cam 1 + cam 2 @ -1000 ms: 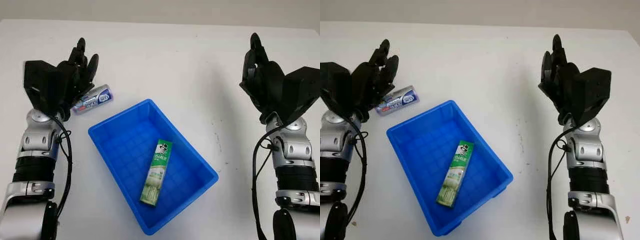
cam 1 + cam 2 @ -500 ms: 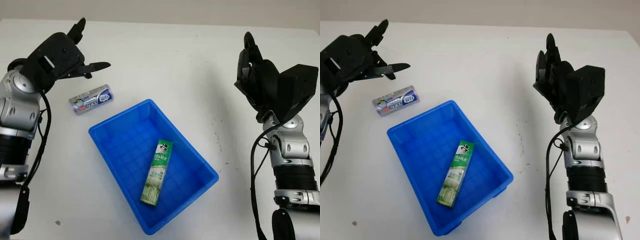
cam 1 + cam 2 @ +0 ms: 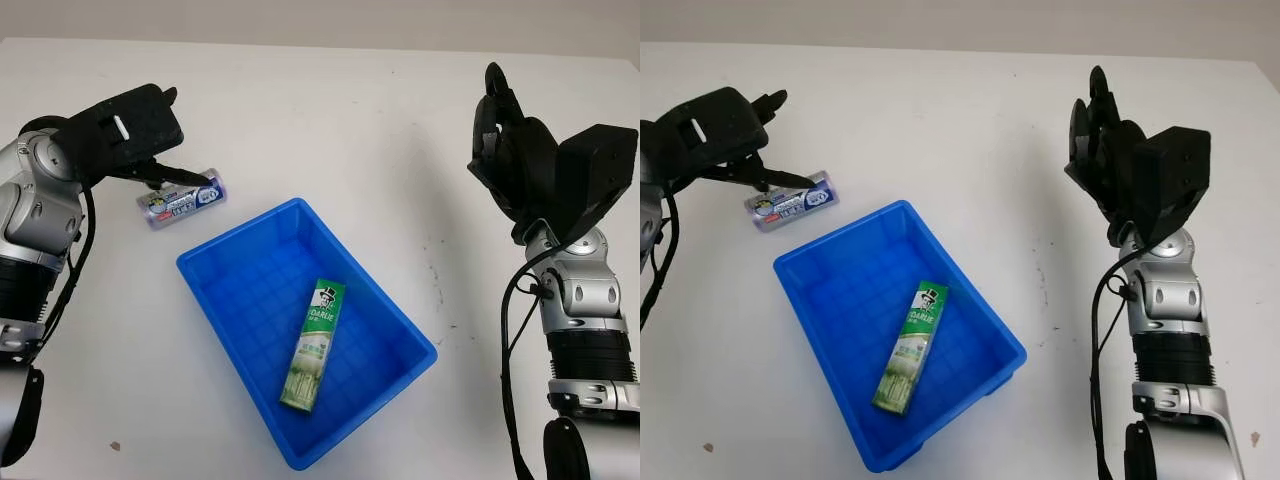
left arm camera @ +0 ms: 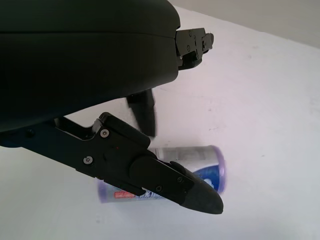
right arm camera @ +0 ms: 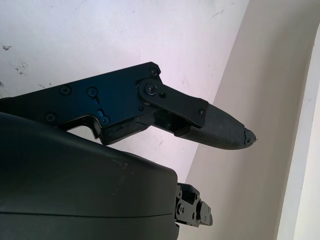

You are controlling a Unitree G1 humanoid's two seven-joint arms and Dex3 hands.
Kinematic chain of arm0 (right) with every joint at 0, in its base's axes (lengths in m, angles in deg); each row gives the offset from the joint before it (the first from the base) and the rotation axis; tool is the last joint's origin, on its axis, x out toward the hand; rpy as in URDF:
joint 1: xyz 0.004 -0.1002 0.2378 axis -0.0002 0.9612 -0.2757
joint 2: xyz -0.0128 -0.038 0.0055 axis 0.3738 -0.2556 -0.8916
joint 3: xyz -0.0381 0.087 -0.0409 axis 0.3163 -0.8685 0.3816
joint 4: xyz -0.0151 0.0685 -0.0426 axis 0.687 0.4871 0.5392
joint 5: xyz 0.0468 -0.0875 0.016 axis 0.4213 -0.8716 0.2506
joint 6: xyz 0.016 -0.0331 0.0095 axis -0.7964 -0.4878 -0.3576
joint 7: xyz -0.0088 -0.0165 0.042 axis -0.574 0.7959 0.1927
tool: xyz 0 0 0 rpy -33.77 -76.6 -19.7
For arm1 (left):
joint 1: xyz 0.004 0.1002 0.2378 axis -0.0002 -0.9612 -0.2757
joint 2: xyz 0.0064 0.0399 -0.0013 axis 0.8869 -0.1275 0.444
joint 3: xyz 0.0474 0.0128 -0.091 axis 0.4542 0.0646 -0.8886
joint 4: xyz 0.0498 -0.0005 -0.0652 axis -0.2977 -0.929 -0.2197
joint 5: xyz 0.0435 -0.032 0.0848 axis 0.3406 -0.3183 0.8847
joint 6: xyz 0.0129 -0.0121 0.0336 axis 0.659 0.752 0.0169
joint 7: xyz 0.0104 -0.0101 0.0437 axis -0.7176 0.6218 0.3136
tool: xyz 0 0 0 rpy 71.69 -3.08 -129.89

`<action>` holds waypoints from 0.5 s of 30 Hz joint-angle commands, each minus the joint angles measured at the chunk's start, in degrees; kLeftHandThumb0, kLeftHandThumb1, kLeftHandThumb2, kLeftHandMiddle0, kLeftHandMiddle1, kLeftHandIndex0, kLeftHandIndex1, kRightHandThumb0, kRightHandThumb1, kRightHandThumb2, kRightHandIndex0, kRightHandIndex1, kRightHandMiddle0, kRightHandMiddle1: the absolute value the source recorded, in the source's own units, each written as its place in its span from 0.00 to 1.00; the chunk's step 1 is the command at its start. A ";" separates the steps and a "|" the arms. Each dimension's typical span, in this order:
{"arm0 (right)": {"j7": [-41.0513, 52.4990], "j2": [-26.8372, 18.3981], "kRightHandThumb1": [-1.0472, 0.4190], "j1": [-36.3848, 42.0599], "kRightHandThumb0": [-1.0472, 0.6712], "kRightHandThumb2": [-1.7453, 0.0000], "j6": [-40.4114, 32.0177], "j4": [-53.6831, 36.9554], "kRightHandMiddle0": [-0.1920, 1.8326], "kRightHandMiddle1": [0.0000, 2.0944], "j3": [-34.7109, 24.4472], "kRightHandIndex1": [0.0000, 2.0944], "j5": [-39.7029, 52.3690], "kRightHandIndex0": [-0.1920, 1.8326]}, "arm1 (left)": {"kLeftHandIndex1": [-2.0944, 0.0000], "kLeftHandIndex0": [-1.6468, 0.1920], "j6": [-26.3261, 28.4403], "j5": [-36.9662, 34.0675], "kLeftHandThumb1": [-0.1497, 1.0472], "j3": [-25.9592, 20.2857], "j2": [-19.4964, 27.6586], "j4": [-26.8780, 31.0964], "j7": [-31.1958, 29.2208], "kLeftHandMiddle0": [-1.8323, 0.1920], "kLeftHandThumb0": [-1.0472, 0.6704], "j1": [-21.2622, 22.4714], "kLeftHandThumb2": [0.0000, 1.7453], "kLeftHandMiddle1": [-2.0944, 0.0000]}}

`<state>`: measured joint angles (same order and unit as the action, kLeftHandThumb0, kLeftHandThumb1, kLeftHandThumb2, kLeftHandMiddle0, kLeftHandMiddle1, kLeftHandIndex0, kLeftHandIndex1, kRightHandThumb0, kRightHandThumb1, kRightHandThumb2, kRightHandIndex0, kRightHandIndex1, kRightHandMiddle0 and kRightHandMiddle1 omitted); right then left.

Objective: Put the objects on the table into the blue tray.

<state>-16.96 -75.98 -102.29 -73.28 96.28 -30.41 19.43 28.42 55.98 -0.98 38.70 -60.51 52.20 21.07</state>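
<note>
Silver-blue roll point(image 3: 182, 199) lies beside blue tray point(image 3: 232, 254); left hand point(image 3: 128, 135), open and empty above it, should straddle its middle, then close==

Both arms are built of ribbed silver-grey metal segments joined by black bands, with a black cable looping beside each wrist. The left hand point(image 3: 125, 135) and right hand point(image 3: 545, 170) have boxy matte-black shells with small screws at the finger joints, and the fingers point(image 4: 192, 192) end in rounded, textured dark pads.

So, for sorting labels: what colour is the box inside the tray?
Green and white box, clearest in the left eye view.
</note>
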 commanded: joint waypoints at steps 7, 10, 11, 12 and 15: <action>0.26 -0.16 0.00 -0.95 0.20 0.54 -0.93 -0.32 0.00 0.00 -0.55 0.00 0.50 0.00 | 1.00 1.00 -5.94 5.37 0.97 2.91 1.67 -1.61 2.76 1.00 0.14 -2.49 0.04 1.00; 0.71 -0.27 0.00 -0.90 0.20 0.54 -0.72 -0.31 0.00 0.00 -0.59 0.00 0.71 0.00 | 1.00 1.00 -7.31 7.39 0.99 3.74 1.92 -1.67 3.10 1.00 0.12 -3.07 0.04 1.00; 0.89 -0.28 0.00 -0.91 0.21 0.54 -0.70 -0.31 0.00 0.00 -0.64 0.00 0.87 0.00 | 1.00 1.00 -7.71 7.78 0.99 3.83 1.93 -1.77 3.07 1.00 0.11 -3.22 0.04 1.00; 0.94 -0.30 0.00 -0.95 0.21 0.54 -0.76 -0.37 0.00 0.00 -0.66 0.00 0.92 0.00 | 1.00 1.00 -7.87 8.03 1.00 3.87 1.90 -1.78 2.83 1.00 0.11 -3.43 0.04 1.00; 1.23 -0.44 0.00 -1.19 0.21 0.53 -1.33 -0.71 0.00 0.00 -0.58 0.00 0.98 0.00 | 1.00 1.00 -8.54 9.27 1.00 4.39 2.14 -1.74 2.34 1.00 0.11 -3.79 0.05 1.00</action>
<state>-15.88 -75.99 -102.43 -74.19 96.29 -30.49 20.02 20.35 64.76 3.06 39.71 -62.22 54.77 17.66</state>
